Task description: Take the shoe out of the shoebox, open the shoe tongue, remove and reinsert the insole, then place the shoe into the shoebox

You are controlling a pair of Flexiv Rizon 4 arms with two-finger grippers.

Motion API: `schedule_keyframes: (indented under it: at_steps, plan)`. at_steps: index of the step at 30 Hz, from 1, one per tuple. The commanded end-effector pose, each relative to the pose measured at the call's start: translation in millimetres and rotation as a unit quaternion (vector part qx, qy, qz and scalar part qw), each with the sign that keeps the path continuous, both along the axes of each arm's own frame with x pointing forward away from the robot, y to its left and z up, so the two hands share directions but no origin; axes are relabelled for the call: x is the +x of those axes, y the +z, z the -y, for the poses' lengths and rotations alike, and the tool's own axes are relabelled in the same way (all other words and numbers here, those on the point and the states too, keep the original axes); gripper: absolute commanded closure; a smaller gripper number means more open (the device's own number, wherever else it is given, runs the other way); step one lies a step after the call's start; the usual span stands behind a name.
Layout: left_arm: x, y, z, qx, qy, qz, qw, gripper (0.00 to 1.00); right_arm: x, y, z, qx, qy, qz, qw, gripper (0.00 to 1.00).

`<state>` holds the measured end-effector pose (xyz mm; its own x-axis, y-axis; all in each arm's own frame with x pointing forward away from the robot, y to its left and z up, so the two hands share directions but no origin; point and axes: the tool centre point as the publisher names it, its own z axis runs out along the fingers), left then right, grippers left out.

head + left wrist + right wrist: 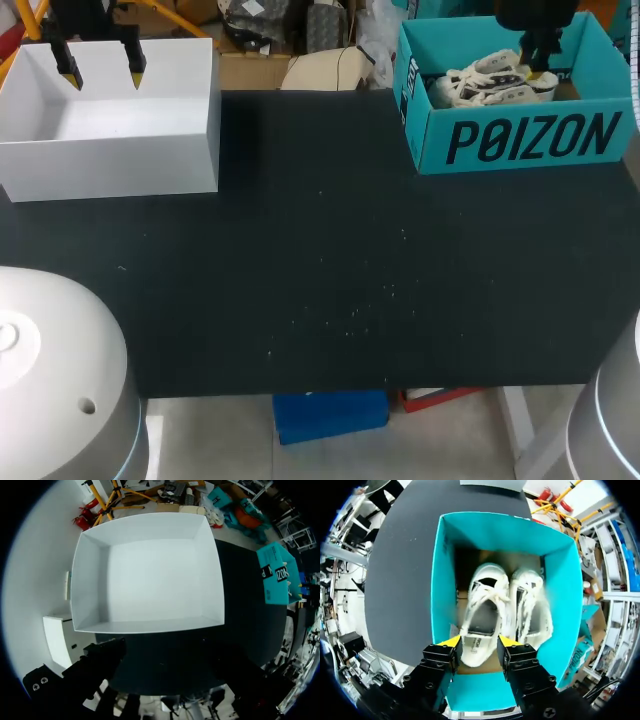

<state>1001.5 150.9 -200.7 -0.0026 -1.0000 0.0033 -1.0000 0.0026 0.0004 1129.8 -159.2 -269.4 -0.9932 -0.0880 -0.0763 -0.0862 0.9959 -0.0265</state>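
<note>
The white lace-up canvas shoe (pixel 482 612) lies sole down inside the open teal cardboard shoebox (pixel 437 580), side by side with a second white shoe (pixel 532 610). The box sits at the far right of the black table (pixel 320 260). My right gripper (pixel 479 642) hangs over the box with its yellow-tipped fingers spread, one on either side of the first shoe's heel. I cannot confirm that either tip touches the heel, so I record no grip. My left gripper (pixel 103 70) is above the open white rectangular box (pixel 110 160) at the far left, fingers apart and holding nothing. Assessment: the first step, taking the shoe out, is in hand and not yet done. The next move calls for lowering onto the heel, closing firmly on it, then lifting straight up clear of the box wall without dragging the neighbouring shoe.
</note>
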Motion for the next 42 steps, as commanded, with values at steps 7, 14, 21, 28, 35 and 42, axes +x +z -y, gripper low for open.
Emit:
schedule_keyframes:
  at_steps: [7, 14, 21, 28, 35, 42]
  plan:
    - [-0.4, 0, 0, 0.001, 0.001, -0.001, 1.000, 0.00, 46.5, -47, 2, 0.002, -0.004, -0.039, 0.999, 0.61]
    - [-0.4, 0, 0, 0.001, 0.001, -0.001, 1.000, 0.00, 50.9, -76, 5, 0.007, -0.031, -0.047, 0.998, 0.63]
    - [-0.4, 0, 0, 0.001, 0.001, -0.001, 1.000, 0.00, 47.3, -103, 7, 0.010, -0.051, -0.055, 0.997, 0.66]
    - [-0.4, 0, 0, 0.001, 0.001, -0.001, 1.000, 0.00, 47.2, -125, 5, 0.016, -0.064, -0.057, 0.996, 0.70]
    - [-0.4, 0, 0, 0.001, 0.001, -0.001, 1.000, 0.00, 49.4, -138, 4, 0.008, -0.068, -0.049, 0.996, 0.71]
    - [-0.4, 0, 0, 0.001, 0.001, -0.001, 1.000, 0.00, 48.3, -125, 10, -0.006, -0.071, -0.040, 0.997, 1.00]
